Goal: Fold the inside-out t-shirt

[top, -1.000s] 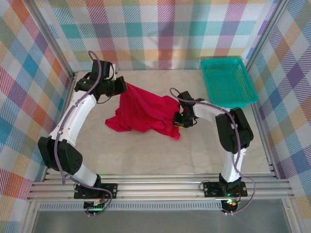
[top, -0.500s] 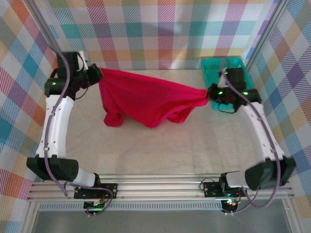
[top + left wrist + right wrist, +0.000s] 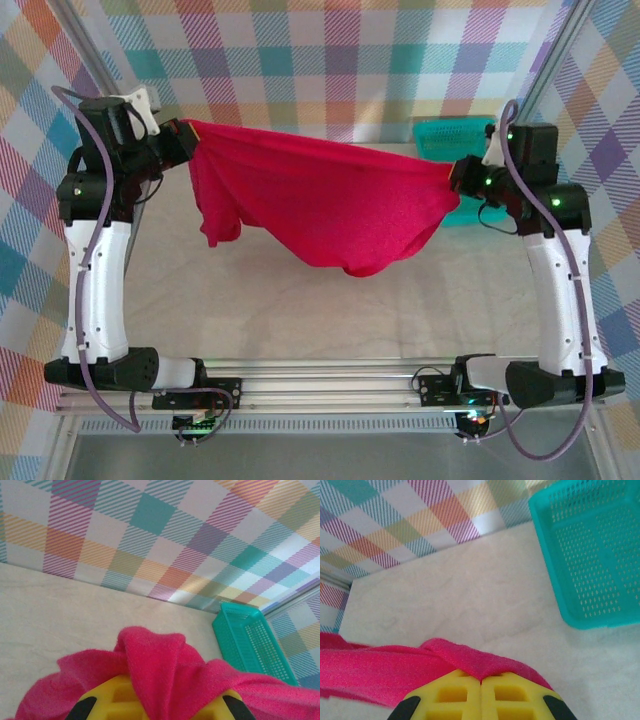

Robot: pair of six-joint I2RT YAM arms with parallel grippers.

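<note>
Near the teal basket, the right pincer clamps the t-shirt.

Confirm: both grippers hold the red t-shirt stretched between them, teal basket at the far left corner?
Not the left: the top external view shows the teal basket at the far right corner. The left gripper and right gripper do hold the red t-shirt stretched between them.

We see our right gripper, its yellow fingers pressed together on a fold of the red t-shirt, which trails left, seemingly above the pale table. A teal basket sits at the upper right.
</note>
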